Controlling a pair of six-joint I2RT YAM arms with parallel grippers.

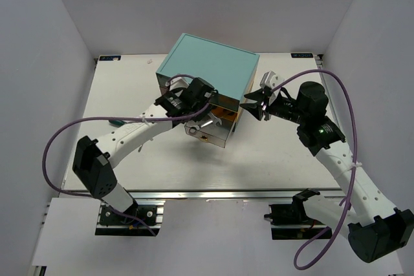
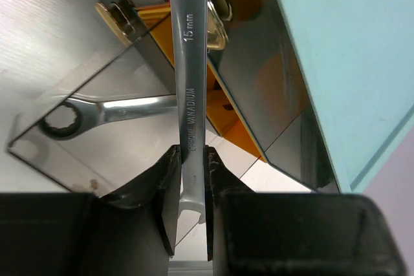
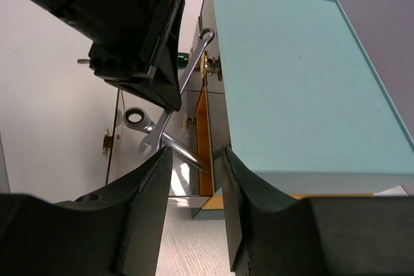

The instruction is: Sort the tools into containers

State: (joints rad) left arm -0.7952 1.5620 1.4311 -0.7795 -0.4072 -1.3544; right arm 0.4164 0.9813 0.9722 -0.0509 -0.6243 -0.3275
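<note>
One wrench point(image 2: 191, 82) clamped in the left hand point(image 2: 192, 163) (tilted above the drawer point(image 2: 97, 153)).

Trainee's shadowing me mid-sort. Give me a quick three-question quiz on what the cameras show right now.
1. True or false: the right fingers are clamped on a screwdriver.
2. What size is stamped on the wrench held by the left fingers? A) 10 mm B) 15 mm C) 19 mm
3. Fill in: the open drawer beneath it already holds a second ____.
Key: 1 false, they are open and empty. 2 B. 3 wrench, the ring-ended wrench.
</note>
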